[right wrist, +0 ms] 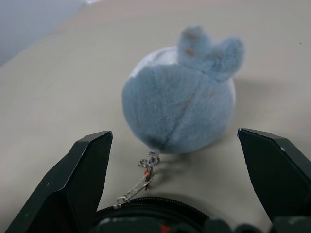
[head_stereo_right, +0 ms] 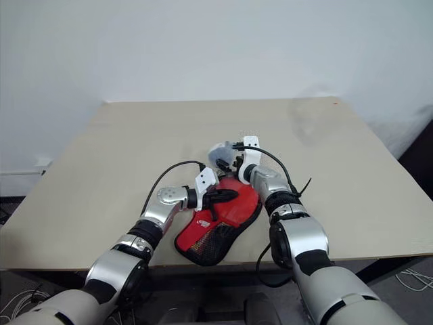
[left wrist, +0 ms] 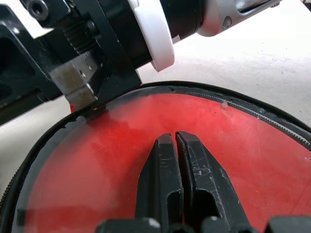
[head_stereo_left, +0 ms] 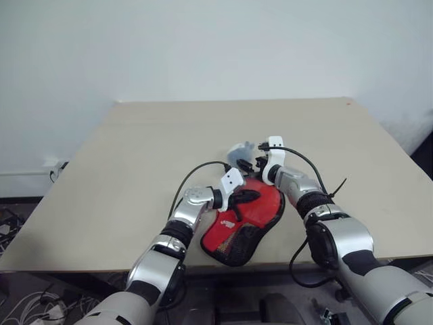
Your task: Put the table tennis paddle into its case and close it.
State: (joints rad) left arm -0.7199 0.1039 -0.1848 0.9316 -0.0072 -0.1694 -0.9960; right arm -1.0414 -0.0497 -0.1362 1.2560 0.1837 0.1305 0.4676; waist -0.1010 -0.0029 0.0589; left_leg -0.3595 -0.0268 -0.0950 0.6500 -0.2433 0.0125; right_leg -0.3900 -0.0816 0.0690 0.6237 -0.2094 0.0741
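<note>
1. Head views: I find the case [head_stereo_left: 242,227] lying near the front edge of the desk [head_stereo_left: 135,149], the table tennis paddle [head_stereo_left: 260,203] already inside, its red face showing through the clear window. My left gripper [head_stereo_left: 252,196] rests shut on that window, holding nothing; I judge it is pinning the soft pouch flat.
2. Left wrist view: the closed fingers [left wrist: 194,170] press on clear plastic over red rubber. The zip track [left wrist: 252,109] curves round the rim. The window looks slick, so a poor place to grip.
3. Right wrist view: my right gripper [right wrist: 175,184] stands wide open and empty, the puff [right wrist: 180,99] just beyond it on a thin chain [right wrist: 141,182]. The puff is light and squashy; I judge the chain near the slider the better hold.
</note>
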